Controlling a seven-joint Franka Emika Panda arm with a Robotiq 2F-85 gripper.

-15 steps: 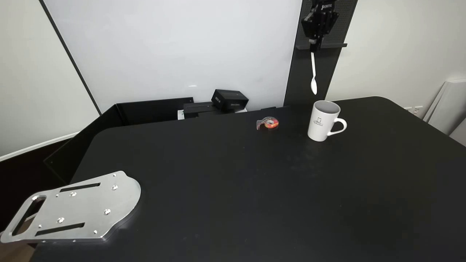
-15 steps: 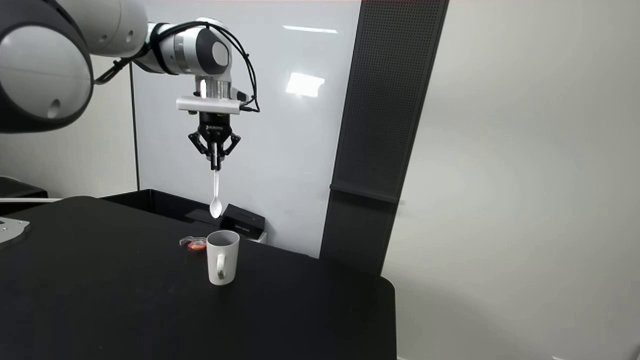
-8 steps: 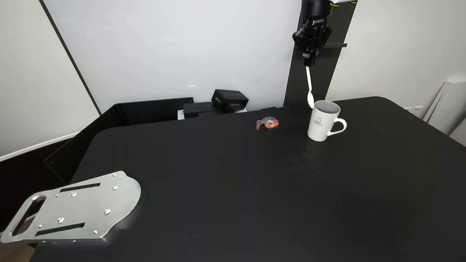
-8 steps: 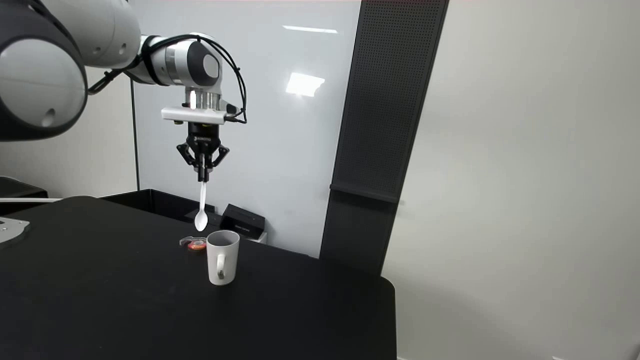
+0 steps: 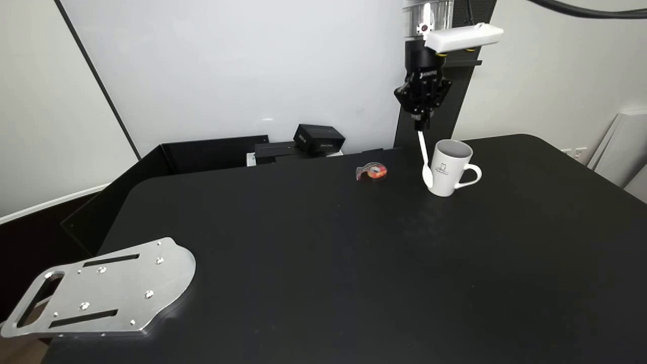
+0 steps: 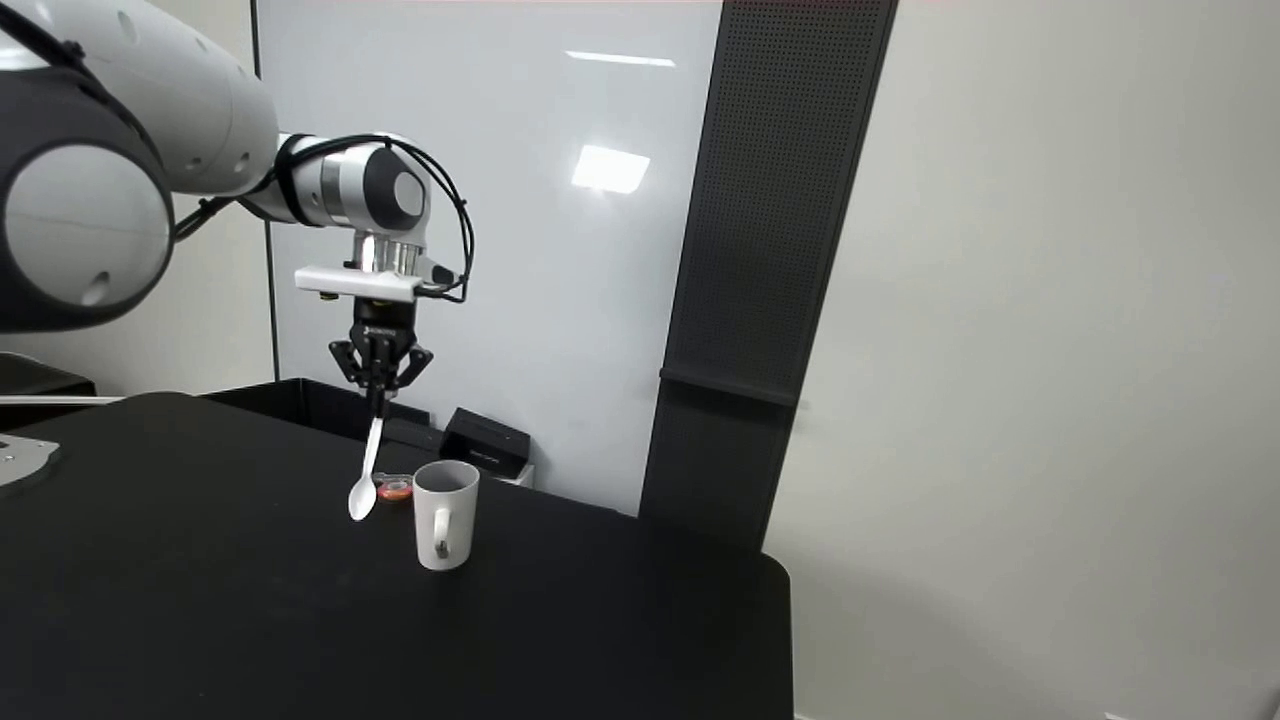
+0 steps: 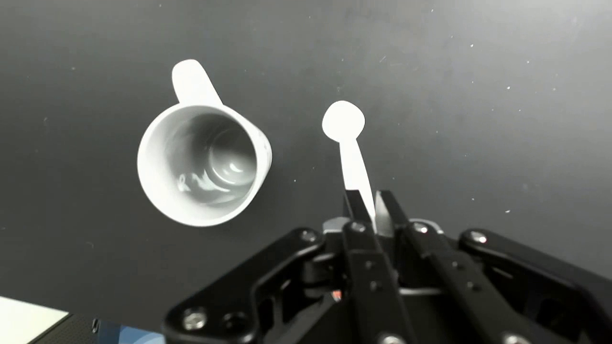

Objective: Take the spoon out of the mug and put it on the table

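Note:
The white spoon hangs bowl-down and slightly tilted from my gripper in both exterior views, spoon [image 5: 423, 151] and spoon [image 6: 371, 450]. My gripper [image 5: 422, 126] is shut on the upper handle of the spoon [image 7: 354, 162]; the handle's end is hidden between the fingers [image 7: 355, 205]. The white mug [image 5: 447, 177] stands upright on the black table [image 5: 303, 263], its inside empty in the wrist view, mug [image 7: 158, 181]. The spoon is beside the mug, outside it; in the wrist view they are apart. The bowl is low over the table; I cannot tell whether it touches.
A small red-and-clear tape dispenser [image 5: 375, 171] lies near the table's far edge, close behind the spoon in an exterior view, dispenser [image 6: 395, 490]. A grey metal plate [image 5: 121, 288] lies at a table corner. Black boxes [image 5: 318, 139] stand beyond the edge, by the white wall.
My gripper has moved down and sideways with the spoon, from above the mug to beside it. The spoon has tilted a little more. The mug has not moved.

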